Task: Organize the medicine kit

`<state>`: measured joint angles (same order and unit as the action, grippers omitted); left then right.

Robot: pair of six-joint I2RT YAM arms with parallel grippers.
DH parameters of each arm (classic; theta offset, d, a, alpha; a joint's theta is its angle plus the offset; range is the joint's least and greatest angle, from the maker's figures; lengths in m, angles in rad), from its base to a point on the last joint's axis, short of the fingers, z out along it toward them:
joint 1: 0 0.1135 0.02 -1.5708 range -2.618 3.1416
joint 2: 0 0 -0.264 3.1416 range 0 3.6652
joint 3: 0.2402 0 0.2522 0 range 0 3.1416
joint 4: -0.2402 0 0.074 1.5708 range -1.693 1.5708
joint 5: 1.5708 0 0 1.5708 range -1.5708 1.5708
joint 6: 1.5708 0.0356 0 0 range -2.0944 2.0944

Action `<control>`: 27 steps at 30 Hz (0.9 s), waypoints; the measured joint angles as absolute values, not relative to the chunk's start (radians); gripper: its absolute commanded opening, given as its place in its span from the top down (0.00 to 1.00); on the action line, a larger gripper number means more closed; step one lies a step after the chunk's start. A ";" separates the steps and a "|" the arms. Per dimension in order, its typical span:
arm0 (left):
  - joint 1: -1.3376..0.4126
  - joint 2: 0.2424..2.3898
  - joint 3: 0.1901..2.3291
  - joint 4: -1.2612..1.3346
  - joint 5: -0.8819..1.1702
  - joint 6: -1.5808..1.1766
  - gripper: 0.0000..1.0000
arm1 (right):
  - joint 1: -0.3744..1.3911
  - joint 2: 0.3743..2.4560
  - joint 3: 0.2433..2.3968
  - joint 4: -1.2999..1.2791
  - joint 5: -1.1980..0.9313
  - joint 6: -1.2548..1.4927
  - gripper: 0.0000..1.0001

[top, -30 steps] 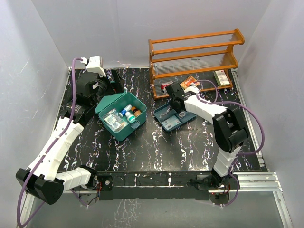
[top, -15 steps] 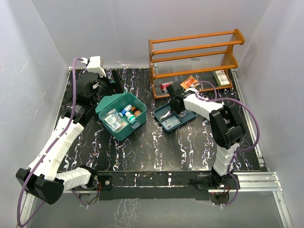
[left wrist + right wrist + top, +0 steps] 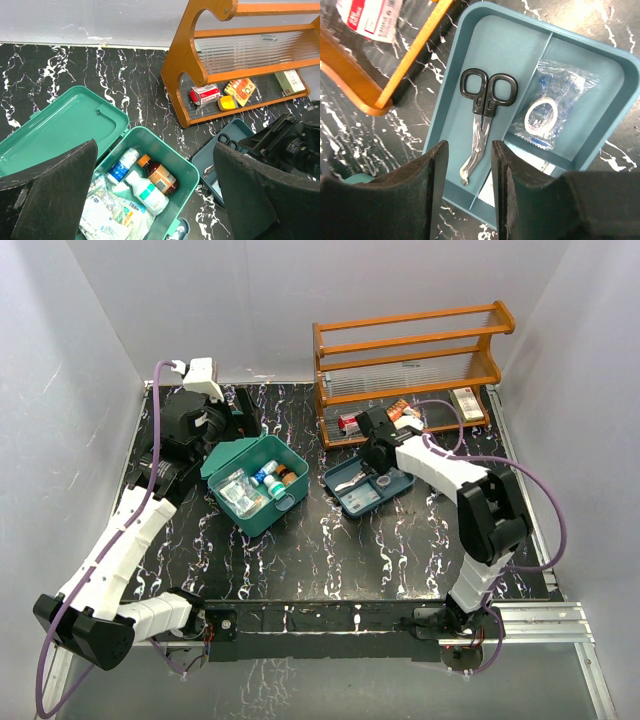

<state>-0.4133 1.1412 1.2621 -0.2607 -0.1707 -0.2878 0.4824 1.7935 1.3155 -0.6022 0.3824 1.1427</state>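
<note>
Right gripper (image 3: 468,152), fingers slightly apart and empty, above the divided tray (image 3: 495,30), medicine kit (image 3: 228,456) near on its left

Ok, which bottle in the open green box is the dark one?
The amber bottle with the orange cap in the medicine kit, nearest the wooden rack. The others are white: the blue-labelled bottle and the green-labelled bottle.

Black marbled table (image 3: 340,560), pale grey walls (image 3: 250,310)
</note>
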 measured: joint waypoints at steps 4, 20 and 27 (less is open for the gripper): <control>-0.413 1.141 1.262 -0.261 -0.155 -0.281 0.01 | 0.482 1.731 1.311 -0.617 0.396 1.148 0.69; -0.413 1.141 1.261 -0.280 -0.139 -0.287 0.01 | 0.479 1.891 1.328 -0.691 0.419 1.161 0.73; -0.413 1.144 1.260 -0.289 -0.137 -0.288 0.01 | 0.470 1.912 1.337 -0.657 0.421 1.127 0.74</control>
<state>-0.4133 1.1442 1.2602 -0.2893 -0.1371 -0.2878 0.4702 1.9118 1.3373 -0.6571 0.4210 1.1271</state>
